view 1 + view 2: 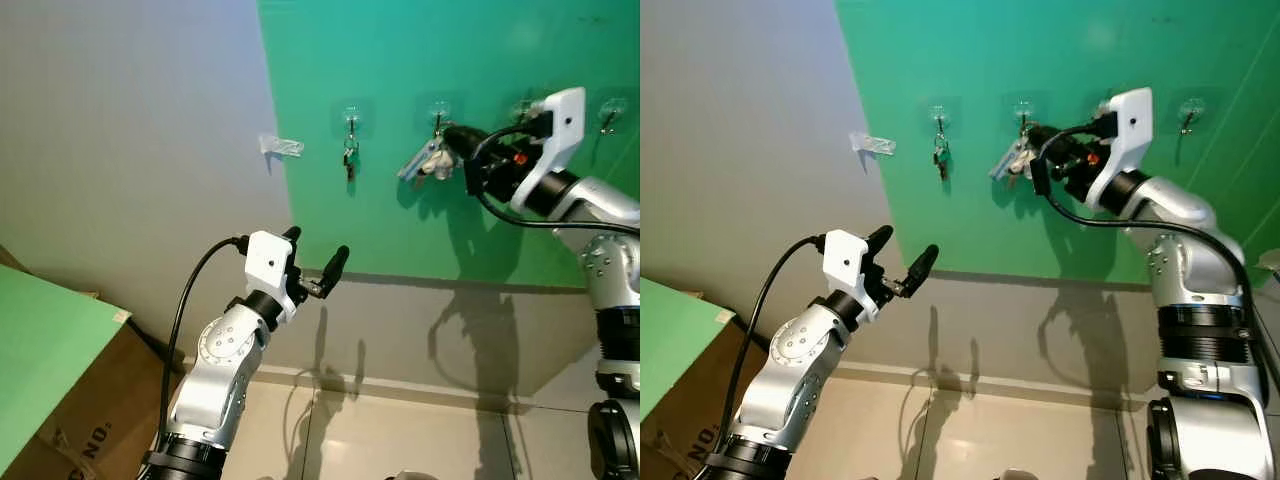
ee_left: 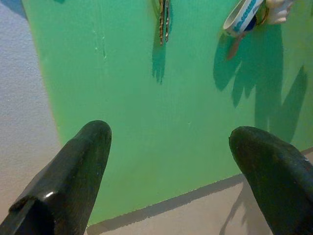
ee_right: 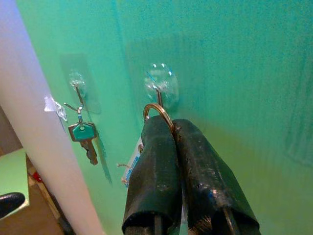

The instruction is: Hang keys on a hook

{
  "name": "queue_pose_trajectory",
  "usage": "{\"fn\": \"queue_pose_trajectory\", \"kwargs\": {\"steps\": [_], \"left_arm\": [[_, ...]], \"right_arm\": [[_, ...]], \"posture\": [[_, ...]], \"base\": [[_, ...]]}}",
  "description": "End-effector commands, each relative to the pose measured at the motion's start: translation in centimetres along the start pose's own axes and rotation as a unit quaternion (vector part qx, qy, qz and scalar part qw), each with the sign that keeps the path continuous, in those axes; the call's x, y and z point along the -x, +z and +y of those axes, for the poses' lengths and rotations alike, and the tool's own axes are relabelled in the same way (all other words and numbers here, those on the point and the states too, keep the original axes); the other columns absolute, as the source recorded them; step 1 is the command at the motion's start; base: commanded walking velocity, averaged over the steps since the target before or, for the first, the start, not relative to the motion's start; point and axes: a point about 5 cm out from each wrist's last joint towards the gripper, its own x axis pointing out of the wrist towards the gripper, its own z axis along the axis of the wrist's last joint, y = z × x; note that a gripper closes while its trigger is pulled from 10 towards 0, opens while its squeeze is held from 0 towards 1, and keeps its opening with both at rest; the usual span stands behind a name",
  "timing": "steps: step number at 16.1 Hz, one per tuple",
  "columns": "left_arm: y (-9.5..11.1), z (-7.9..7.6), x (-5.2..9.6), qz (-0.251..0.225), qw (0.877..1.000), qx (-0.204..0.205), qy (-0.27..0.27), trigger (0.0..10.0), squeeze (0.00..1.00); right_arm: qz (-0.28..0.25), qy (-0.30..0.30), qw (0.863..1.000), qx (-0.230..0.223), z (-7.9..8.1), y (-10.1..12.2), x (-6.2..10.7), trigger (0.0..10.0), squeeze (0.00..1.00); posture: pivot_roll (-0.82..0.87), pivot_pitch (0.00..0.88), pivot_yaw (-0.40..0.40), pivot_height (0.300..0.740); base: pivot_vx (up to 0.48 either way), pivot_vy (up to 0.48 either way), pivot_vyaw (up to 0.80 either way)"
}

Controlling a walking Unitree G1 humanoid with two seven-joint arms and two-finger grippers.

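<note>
At the clear hook [image 3: 159, 87], key ring [image 3: 159, 111] pinched in the closed right gripper [image 3: 173, 128].

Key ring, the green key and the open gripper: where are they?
key ring [image 3: 157, 108], right wrist view, top of loop.
green key [image 3: 83, 133], right wrist view, its head.
left gripper [image 1: 315, 262], left eye view, between fingertips.

- Green wall panel [image 1: 400, 220]: carries a row of clear adhesive hooks.
- Second hook [image 1: 438, 110]: centre of the row; the key ring [image 3: 157, 111] sits at it.
- First hook [image 1: 351, 118]: left of the second hook; holds a small key [image 1: 349, 158].
- Outer hook [image 1: 611, 110]: far right of the second hook.
</note>
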Motion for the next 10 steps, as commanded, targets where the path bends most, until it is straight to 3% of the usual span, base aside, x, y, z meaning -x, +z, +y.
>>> {"fn": "queue_pose_trajectory", "kwargs": {"steps": [1, 5, 6, 7, 8, 10], "left_arm": [[0.1, 0.3, 0.1, 0.000, 1.000, -0.003, 0.001, 10.0, 0.00], [0.2, 0.4, 0.0, 0.000, 1.000, -0.001, 0.003, 10.0, 0.00], [0.2, 0.4, 0.0, 0.001, 1.000, 0.001, 0.004, 10.0, 0.00], [0.1, 0.4, 0.0, 0.002, 1.000, 0.000, 0.005, 10.0, 0.00], [0.1, 0.5, 0.0, 0.005, 1.000, -0.005, 0.008, 10.0, 0.00], [0.1, 0.7, -0.1, 0.008, 1.000, -0.008, 0.012, 10.0, 0.00]], "right_arm": [[-0.021, -0.003, 1.000, -0.008, -0.2, 1.0, -0.1, 0.0, 0.00], [-0.010, -0.005, 0.996, -0.089, -0.4, 0.3, -0.4, 0.0, 0.00], [0.026, -0.026, 0.994, -0.106, -0.7, -1.1, -0.5, 5.5, 0.00], [0.034, -0.031, 0.994, -0.101, -0.8, -1.6, -0.5, 10.0, 0.00], [0.049, -0.050, 0.992, -0.107, -0.8, -2.8, -0.6, 10.0, 1.00], [0.068, -0.061, 0.991, -0.102, -0.5, -3.9, -0.6, 10.0, 1.00]], "posture": [[-0.21, 0.000, 0.072, 0.740], [-0.21, 0.000, 0.072, 0.740], [-0.21, 0.000, 0.072, 0.740], [-0.21, 0.000, 0.072, 0.740], [-0.21, 0.000, 0.069, 0.740], [-0.20, 0.000, 0.070, 0.740]], "base": [[0.000, 0.000, 0.00], [0.000, 0.000, 0.00], [0.000, 0.000, 0.00], [0.000, 0.000, 0.00], [0.000, 0.000, 0.00], [0.000, 0.000, 0.00]]}}
